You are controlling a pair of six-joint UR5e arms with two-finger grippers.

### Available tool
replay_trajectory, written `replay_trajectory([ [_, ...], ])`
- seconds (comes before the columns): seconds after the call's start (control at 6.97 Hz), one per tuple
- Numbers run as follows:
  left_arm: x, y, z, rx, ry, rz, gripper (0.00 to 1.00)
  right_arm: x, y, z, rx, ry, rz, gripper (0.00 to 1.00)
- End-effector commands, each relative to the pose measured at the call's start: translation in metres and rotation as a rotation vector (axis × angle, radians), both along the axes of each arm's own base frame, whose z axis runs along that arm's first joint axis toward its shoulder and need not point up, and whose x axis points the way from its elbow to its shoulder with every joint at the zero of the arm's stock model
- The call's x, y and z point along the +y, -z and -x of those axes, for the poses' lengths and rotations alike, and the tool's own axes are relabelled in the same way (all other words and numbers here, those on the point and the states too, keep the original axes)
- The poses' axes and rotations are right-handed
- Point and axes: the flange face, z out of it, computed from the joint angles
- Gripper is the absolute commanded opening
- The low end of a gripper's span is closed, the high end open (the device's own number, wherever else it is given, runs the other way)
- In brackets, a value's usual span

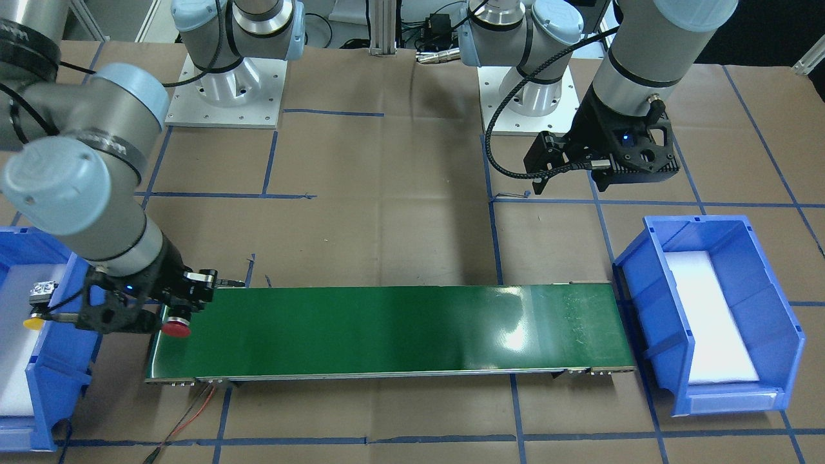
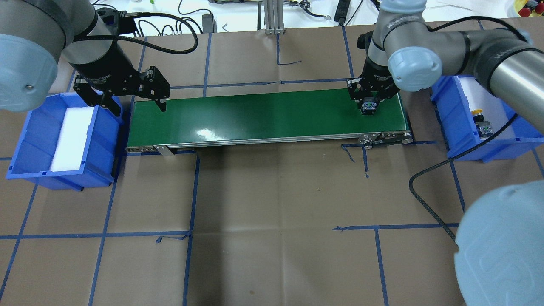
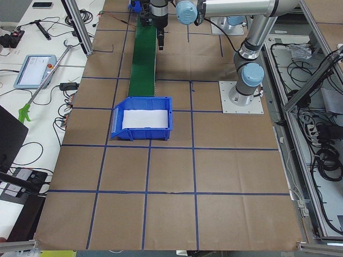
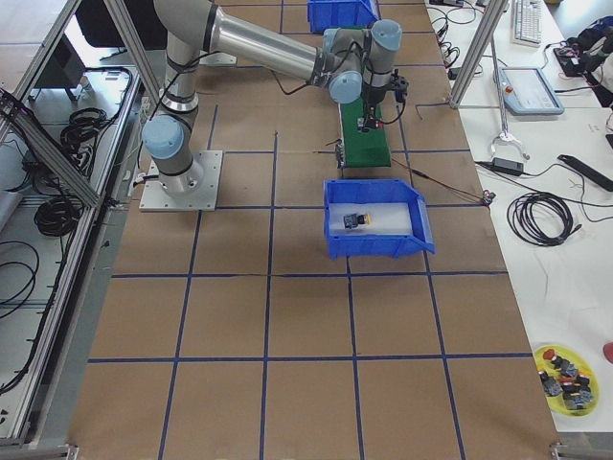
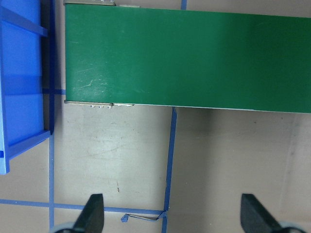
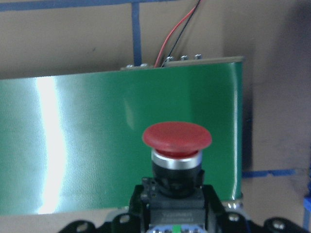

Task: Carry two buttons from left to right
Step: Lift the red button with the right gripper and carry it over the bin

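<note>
Your right gripper (image 2: pixel 369 102) was closed on the red push-button (image 6: pixel 177 136). Its fingers gripped the grey-green terminal block, and the mushroom cap pointed away from the wrist, down toward the green conveyor belt (image 1: pixel 387 328). You had the button over the belt's right end, a little in from the end edge. From these views you could not tell whether the cap touched the belt or hung just above it.

The yellow push-button (image 2: pixel 481 121) lay on its side in the right blue bin (image 1: pixel 48 399), which stood just off the belt's right end. It rested on the bin's white pad (image 1: pixel 16 361), toward the end closest to the robot, well apart from the red one.

Your left gripper (image 5: pixel 173 216) was spread wide and carried nothing. In the left wrist view its two fingertips (image 5: pixel 93 213) sat far apart at the bottom edge. It hovered over the brown paper (image 5: pixel 218 155) covering the table, on the robot's side of the belt's left end and beside a corner of the left blue bin (image 1: pixel 767 303). That bin stood just off the belt's left end, with a white liner (image 1: pixel 709 322) on its floor.

Blue tape lines (image 2: pixel 195 191) crossed the paper in a grid, and a red and a black wire (image 6: pixel 172 43) ran out from the belt's right end on the side away from the robot.
</note>
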Motion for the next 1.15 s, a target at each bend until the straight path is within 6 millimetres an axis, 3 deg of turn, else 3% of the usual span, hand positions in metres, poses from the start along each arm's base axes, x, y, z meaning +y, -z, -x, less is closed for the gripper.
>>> replay_trajectory([
  [0.0,0.0,-0.001,0.0,0.0,0.0,0.001,1.0,0.02,-0.087,0.078,0.01,-0.043,0.051,0.07],
  [0.14,0.0,-0.001,0.0,0.0,-0.002,0.001,1.0,0.015,-0.096,0.124,0.018,-0.126,0.066,0.07],
  [0.29,0.0,-0.001,0.0,0.001,-0.003,0.001,1.0,0.011,-0.09,0.17,0.02,-0.138,0.067,0.07],
  [0.43,0.0,-0.001,0.0,0.001,-0.003,0.001,1.0,0.003,-0.068,0.212,0.001,-0.1,0.043,0.07],
  [0.57,0.0,-0.001,0.0,0.001,-0.005,0.001,1.0,-0.01,-0.045,0.242,-0.015,-0.096,0.02,0.07],
  [0.86,0.0,0.0,0.0,0.002,-0.006,0.0,1.0,-0.06,0.013,0.272,-0.022,-0.151,0.001,0.07],
  [1.0,0.0,0.0,0.0,0.002,-0.008,0.0,1.0,-0.068,0.032,0.277,-0.024,-0.151,-0.024,0.07],
])
